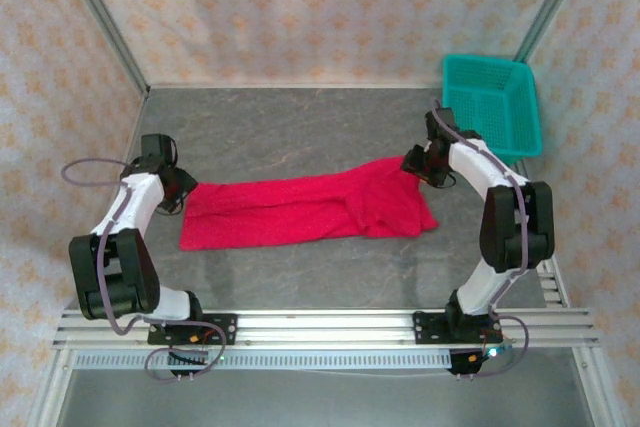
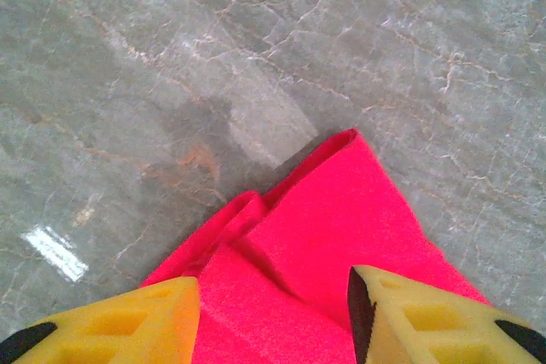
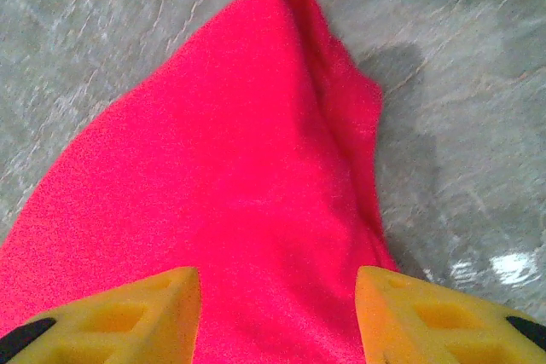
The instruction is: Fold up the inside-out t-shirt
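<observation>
T-shirt [image 1: 300, 209] lay strung out just short of the basket [image 1: 530, 107], long axis running leftward from it; right gripper [image 3: 277, 296] over the end nearest the basket, left gripper [image 2: 273, 296] over the farthest, both parted, holding nothing.

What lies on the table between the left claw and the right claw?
The red t-shirt lies there, a long band running from the left claw to the right claw, as the top view shows.
</observation>
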Available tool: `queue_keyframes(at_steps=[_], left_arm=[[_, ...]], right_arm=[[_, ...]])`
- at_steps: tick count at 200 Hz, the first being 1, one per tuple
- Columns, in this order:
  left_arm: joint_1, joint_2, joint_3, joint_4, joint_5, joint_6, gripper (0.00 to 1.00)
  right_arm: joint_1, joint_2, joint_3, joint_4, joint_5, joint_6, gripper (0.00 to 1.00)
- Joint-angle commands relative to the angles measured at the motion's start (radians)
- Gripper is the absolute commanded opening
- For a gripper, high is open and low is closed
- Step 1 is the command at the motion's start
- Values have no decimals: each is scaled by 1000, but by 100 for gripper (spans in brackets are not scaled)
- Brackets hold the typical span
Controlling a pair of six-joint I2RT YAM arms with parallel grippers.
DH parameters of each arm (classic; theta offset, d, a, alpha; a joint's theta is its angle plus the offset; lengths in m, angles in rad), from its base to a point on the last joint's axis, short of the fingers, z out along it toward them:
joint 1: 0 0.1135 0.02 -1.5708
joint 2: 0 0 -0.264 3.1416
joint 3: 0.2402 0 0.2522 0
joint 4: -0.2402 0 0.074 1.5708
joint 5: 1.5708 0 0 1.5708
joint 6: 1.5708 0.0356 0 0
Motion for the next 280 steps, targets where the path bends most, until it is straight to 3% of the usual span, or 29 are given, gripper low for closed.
queue_keyframes(at_steps=[1,99,138,165,223,280], left_arm=[[-2,75,44,-8,28,-8,50],[-3,211,68,34,23,-17,43],[-1,264,95,50,36,-24,29],[-2,268,110,47,40,-23,0],[-5,217,190,-34,21,-23,0],[-6,270,248,-67,-12,-2,0]], right_arm=[[-3,-15,-34,30,-56,5,51],[-3,-9,5,29,-91,9,51],[-4,-12,6,33,-106,21,51],[-3,-23,0,33,-106,26,51],[20,51,-117,190,-135,127,50],[20,97,-110,184,-111,124,50]])
